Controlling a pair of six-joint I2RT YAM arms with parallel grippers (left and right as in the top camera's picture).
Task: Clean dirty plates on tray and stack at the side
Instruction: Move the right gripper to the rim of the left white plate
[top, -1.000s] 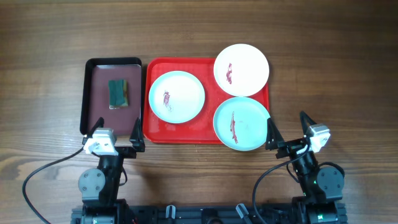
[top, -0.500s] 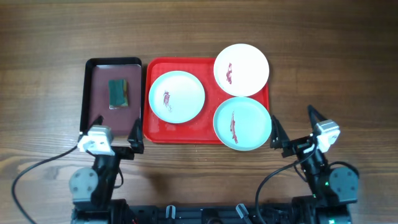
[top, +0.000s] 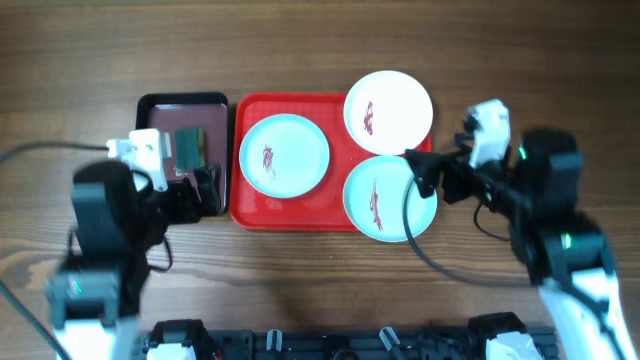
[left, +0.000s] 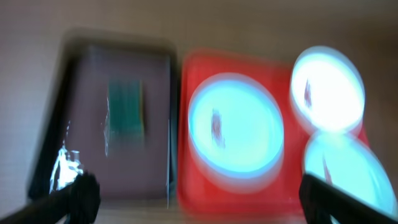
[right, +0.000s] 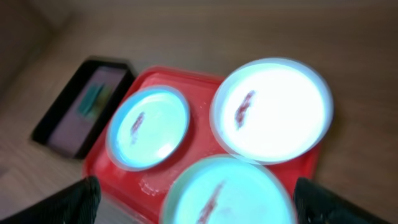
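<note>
We're at the start: nothing wiped, nothing stacked | three plates (top: 284, 155) all red-streaked on the tray (top: 300, 215) | left gripper (left: 199, 202) spread, empty, near the sponge (top: 188, 147) | right gripper (right: 205, 199) spread, empty, over the plates

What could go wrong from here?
1. The white plate and the near-right pale blue plate both overhang the rim of the red tray. The open right gripper beside them could knock one off.
2. The sponge lies flat in the black tray, so the open left gripper may catch the rim instead.
3. Both wrist views are blurred, so aiming is probably unreliable.
</note>
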